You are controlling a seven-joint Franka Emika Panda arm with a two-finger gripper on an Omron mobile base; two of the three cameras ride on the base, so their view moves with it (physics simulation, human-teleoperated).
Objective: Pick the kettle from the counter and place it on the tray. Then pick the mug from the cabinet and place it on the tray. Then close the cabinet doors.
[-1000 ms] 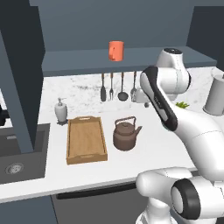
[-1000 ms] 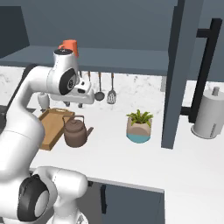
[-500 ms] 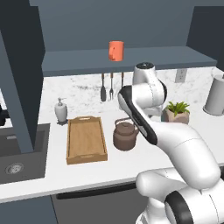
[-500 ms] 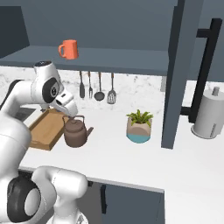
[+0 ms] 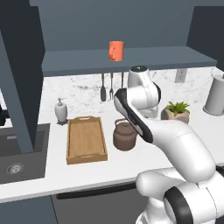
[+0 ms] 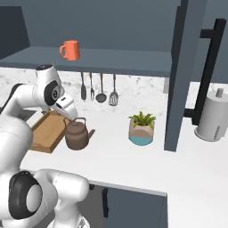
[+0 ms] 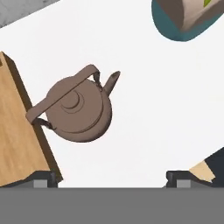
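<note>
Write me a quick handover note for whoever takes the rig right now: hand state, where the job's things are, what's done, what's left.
Hand: open, holding nothing, hovering above the kettle.
Kettle: upright on the counter, just right of the tray, not on it.
Tray: nothing on it.
Mug: on the cabinet shelf.
Cabinet doors: open.
Done: nothing yet.
Left: grip the kettle and set it on the tray, move the mug to the tray, shut both doors.

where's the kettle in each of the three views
Left base view: the kettle stands mid-frame on the counter, just right of the tray.
Right base view: kettle left of centre, tray to its left.
Hand view: kettle left of centre, seen from above, tray along the left edge.
Shared landmark: the wooden tray beside it.
</note>
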